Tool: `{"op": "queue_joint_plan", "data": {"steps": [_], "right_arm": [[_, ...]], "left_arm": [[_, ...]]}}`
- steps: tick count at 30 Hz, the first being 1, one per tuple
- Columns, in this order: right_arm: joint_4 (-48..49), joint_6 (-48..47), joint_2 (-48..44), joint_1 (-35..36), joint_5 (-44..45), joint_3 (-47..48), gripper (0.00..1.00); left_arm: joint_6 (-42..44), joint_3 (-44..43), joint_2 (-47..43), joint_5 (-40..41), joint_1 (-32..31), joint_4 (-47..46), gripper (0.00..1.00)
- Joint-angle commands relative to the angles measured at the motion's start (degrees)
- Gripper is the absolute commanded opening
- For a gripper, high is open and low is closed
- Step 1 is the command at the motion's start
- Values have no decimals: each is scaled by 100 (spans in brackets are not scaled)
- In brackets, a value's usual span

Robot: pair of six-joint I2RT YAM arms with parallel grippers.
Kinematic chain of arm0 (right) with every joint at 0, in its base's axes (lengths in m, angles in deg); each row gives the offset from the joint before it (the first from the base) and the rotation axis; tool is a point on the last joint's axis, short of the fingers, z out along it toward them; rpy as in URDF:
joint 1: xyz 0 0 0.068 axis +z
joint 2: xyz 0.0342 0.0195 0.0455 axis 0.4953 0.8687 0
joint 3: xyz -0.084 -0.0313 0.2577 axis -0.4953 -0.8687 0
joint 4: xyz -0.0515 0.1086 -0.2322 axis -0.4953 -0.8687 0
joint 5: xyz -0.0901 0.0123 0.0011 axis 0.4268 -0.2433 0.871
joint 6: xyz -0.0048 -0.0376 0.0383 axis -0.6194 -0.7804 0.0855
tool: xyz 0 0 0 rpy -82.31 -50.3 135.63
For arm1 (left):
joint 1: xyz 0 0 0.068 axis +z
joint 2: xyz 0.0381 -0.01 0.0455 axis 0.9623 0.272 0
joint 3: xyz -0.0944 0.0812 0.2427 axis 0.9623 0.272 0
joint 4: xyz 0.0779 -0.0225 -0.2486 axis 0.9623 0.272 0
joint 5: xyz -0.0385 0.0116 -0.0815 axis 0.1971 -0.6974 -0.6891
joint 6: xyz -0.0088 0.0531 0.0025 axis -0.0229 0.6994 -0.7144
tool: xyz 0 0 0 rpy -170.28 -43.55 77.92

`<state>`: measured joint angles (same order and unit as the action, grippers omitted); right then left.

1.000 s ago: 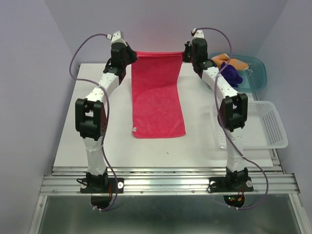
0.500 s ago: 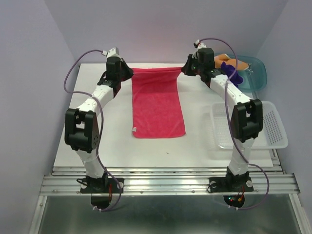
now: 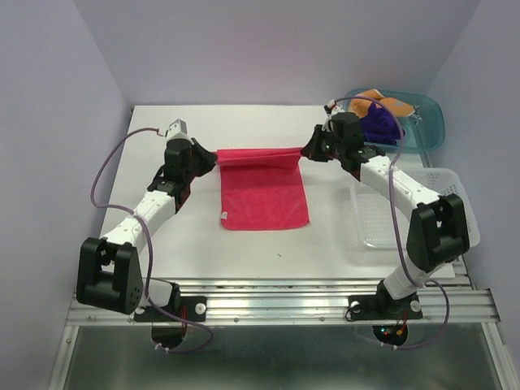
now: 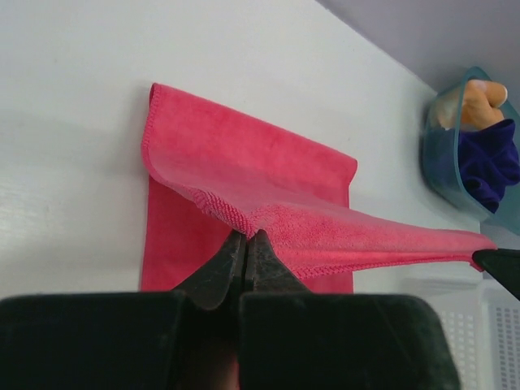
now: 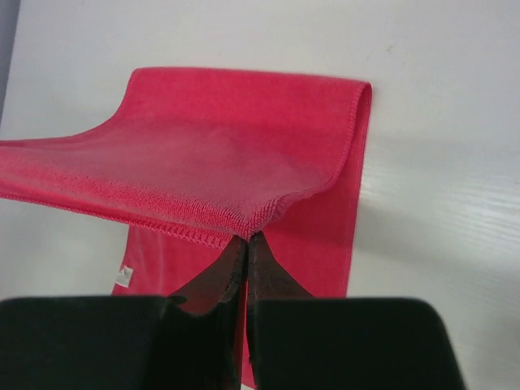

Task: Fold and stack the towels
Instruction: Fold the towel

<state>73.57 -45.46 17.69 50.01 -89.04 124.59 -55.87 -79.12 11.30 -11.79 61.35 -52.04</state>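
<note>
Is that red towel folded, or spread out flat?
Half-folded. The left gripper and right gripper each pinch a far corner of the pink-red towel, holding that edge raised over the part lying flat on the table.

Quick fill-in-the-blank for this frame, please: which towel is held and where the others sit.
1. The left gripper and the right gripper are both shut on the pink-red towel, whose white tag is at its near ____ corner.
2. The purple towel and the orange towel lie in the teal tub at the table's far ____ corner.
3. Only ____ towel lies outside the tub.
Missing: left; right; one.
</note>
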Motion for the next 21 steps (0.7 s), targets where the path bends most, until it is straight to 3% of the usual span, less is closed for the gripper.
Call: {"op": "queue_joint_plan", "data": {"steps": [1,12,21], "right_arm": [[23,167,-644,60,589,-583,1],[-162,299,-1550,280,810,-1446,1],[-145,466,-1875,579,730,-2123,1]], "left_arm": [[-237,539,-712,308,-102,-168,0],[-554,1796,-1811,536,-691,25,0],[-659,2263,-2129,501,-902,95,0]]}}
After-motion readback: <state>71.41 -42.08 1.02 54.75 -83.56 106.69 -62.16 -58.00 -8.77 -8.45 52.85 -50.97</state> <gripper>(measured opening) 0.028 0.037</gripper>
